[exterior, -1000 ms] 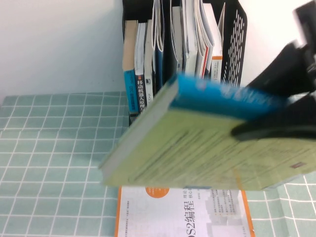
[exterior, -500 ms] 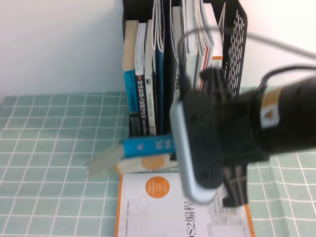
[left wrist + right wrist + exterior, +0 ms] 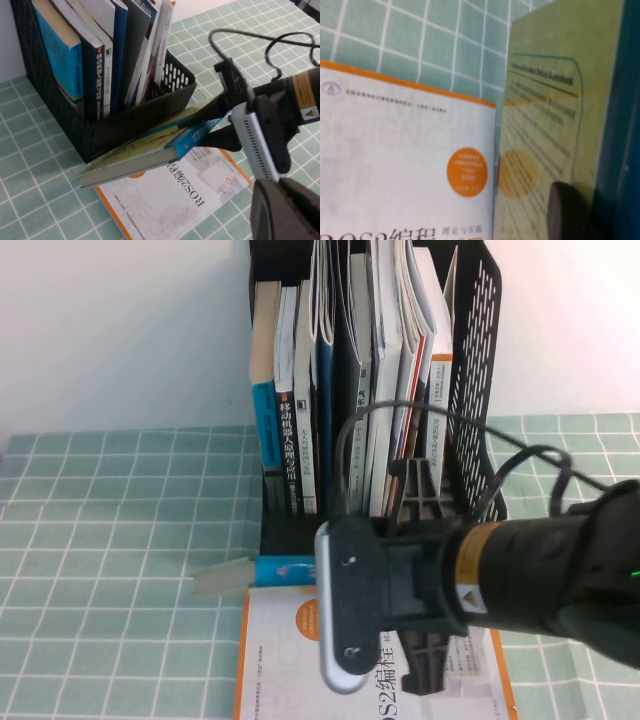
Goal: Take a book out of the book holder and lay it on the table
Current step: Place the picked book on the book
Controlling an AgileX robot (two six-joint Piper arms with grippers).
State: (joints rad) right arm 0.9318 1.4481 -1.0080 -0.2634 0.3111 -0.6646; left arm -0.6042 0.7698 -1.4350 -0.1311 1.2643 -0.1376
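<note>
- The tabletop (image 3: 110,540) lies bare left of the book holder (image 3: 478,360); a white book (image 3: 290,660) covers the near ground.
- The right pincer (image 3: 220,122) clamps the book (image 3: 150,150), tilted low over the white book just before the holder.
- Left pincer (image 3: 285,210): shut.

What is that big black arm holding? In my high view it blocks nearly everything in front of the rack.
Observer: The left wrist view shows the right tool shut on the book, a thick one with a yellow-green cover and blue spine.
Operator: Is it lying flat yet?
Observer: No. It is tilted, gripped end higher, above the white book that lies before the book holder.
Operator: Where is the other arm?
Observer: Only a dark part of the left tool shows, at the edge of its own camera's picture, apart from the books.
</note>
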